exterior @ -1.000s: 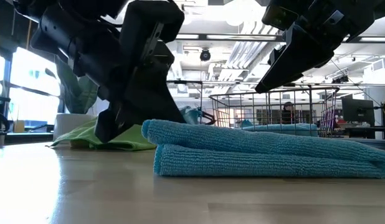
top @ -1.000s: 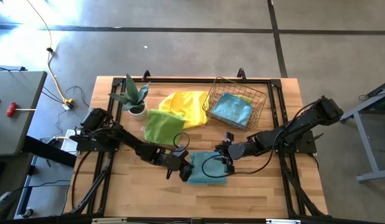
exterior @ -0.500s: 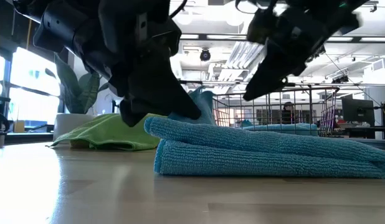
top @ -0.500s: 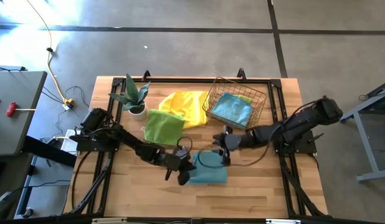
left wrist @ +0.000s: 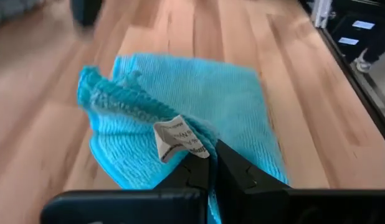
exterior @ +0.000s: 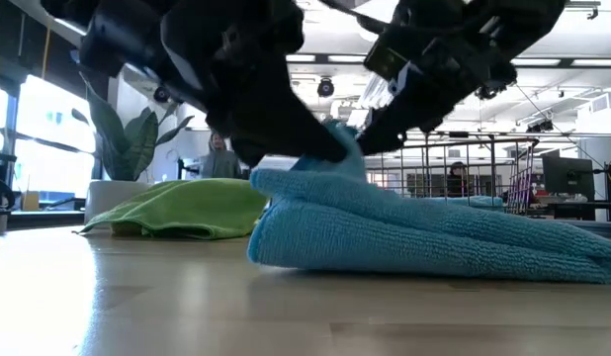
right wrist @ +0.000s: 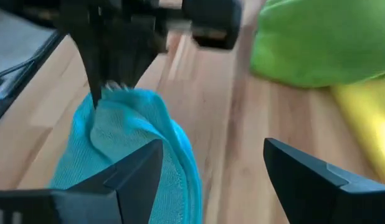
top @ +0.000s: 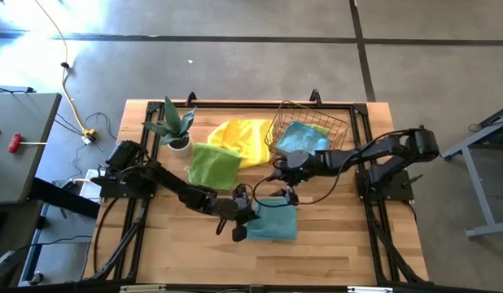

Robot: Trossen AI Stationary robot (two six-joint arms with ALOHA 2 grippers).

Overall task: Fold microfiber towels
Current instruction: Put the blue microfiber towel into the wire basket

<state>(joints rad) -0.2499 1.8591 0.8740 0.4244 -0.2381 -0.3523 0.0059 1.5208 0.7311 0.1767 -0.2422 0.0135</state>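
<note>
Teal blue towel (top: pixel 274 222): folded, lying near the front middle of the table, its left corner pinched and lifted so the layers bunch; white tag shows there. Lime green towel (top: pixel 212 165): rumpled, left of centre. Yellow towel (top: pixel 242 138): crumpled just behind it, touching. Another teal towel (top: pixel 299 140), possibly folded, lies in the far-right basket.

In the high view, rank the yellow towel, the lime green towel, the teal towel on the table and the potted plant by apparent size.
1. yellow towel
2. lime green towel and teal towel: look alike
3. potted plant
</note>
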